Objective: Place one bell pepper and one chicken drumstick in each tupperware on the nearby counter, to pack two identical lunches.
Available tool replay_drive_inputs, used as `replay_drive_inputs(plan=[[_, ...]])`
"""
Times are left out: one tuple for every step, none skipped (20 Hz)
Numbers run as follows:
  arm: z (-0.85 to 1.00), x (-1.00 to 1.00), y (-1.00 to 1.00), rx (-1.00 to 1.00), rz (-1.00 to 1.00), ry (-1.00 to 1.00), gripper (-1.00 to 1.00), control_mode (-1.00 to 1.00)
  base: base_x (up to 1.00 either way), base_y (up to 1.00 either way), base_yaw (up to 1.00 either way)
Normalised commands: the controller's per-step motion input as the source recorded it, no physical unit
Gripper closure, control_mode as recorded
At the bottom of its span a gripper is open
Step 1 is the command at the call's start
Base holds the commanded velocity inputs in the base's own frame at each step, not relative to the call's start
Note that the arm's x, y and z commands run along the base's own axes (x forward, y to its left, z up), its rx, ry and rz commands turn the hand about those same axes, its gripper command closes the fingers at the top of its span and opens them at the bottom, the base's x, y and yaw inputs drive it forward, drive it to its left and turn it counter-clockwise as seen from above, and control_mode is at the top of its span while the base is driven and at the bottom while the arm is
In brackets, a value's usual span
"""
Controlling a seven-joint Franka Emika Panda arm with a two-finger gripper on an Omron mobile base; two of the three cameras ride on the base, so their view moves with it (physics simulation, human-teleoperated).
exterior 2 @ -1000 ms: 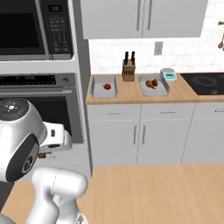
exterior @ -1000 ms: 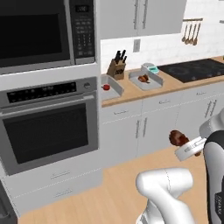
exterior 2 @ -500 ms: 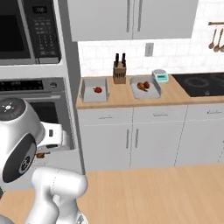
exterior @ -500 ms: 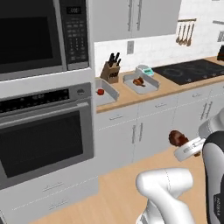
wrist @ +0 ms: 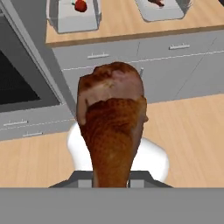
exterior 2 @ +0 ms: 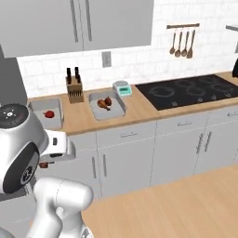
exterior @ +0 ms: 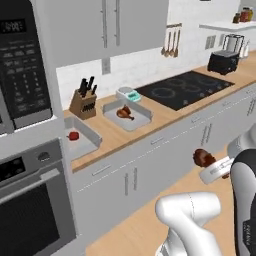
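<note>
My gripper is shut on a brown chicken drumstick, held out over the wooden floor in front of the cabinets. In the hand view this drumstick stands upright and shows between the fingertips. On the counter sit two grey tupperware trays. The left tupperware holds a red bell pepper. A second drumstick lies in the right tupperware. The hand view has the pepper in its tray at the top left, well beyond the gripper.
A knife block and a small scale stand behind the trays. The black cooktop lies to their right, with a toaster further on. A wall oven and microwave stand left of the counter.
The whole picture has shifted: the base has driven, bringing the counter and trays closer and the cooktop more into view. The gripper stays shut on the drumstick, held the same way.
</note>
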Motion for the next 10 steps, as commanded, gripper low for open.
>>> replay_drive_inputs(plan=[[0.00, 0.00, 0.00, 0.00, 0.00, 0.00, 1.00, 1.00, 1.00, -0.36, 0.00], [0.00, 0.00, 0.00, 0.00, 0.00, 0.00, 1.00, 1.00, 1.00, -0.41, 0.06], [0.00, 0.00, 0.00, 0.00, 0.00, 0.00, 1.00, 1.00, 1.00, -0.45, 0.17], [0.00, 0.00, 0.00, 0.00, 0.00, 0.00, 1.00, 1.00, 1.00, -0.45, 0.26], [0.00, 0.00, 0.00, 0.00, 0.00, 0.00, 1.00, 1.00, 1.00, -0.34, 0.34], [0.00, 0.00, 0.00, 0.00, 0.00, 0.00, 1.00, 1.00, 1.00, -0.26, 0.40], [0.00, 0.00, 0.00, 0.00, 0.00, 0.00, 1.00, 1.00, 1.00, -0.07, 0.50], [0.00, 0.00, 0.00, 0.00, 0.00, 0.00, 1.00, 1.00, 1.00, 0.00, 0.60], [0.00, 0.00, 0.00, 0.00, 0.00, 0.00, 1.00, 1.00, 1.00, 0.00, 0.68], [0.00, 0.00, 0.00, 0.00, 0.00, 0.00, 1.00, 1.00, 1.00, 0.00, 0.73]])
